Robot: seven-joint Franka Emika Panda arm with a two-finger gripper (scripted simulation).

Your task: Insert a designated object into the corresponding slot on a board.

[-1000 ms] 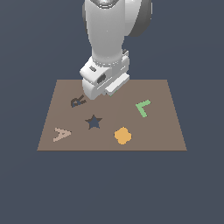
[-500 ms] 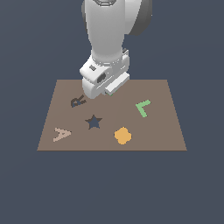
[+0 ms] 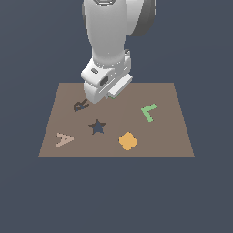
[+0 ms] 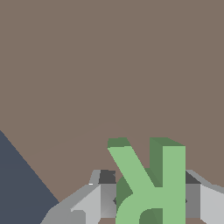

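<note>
While the arm has shifted slightly left in the exterior view since the earlier frames, the gripper (image 4: 148, 202) clamps the green R (image 4: 153, 183) over the board (image 3: 164, 132), beside the R-shaped slot (image 3: 80, 106).

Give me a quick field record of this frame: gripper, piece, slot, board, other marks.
gripper: fingers on either side of the green R, low over the board
green R: between the fingers, mostly hidden by the arm in the exterior view
slot: dark R cutout, empty, toward the exterior view's left of the gripper
board: flat, brown
other marks: blue star, tan A, orange blob, green L
</note>
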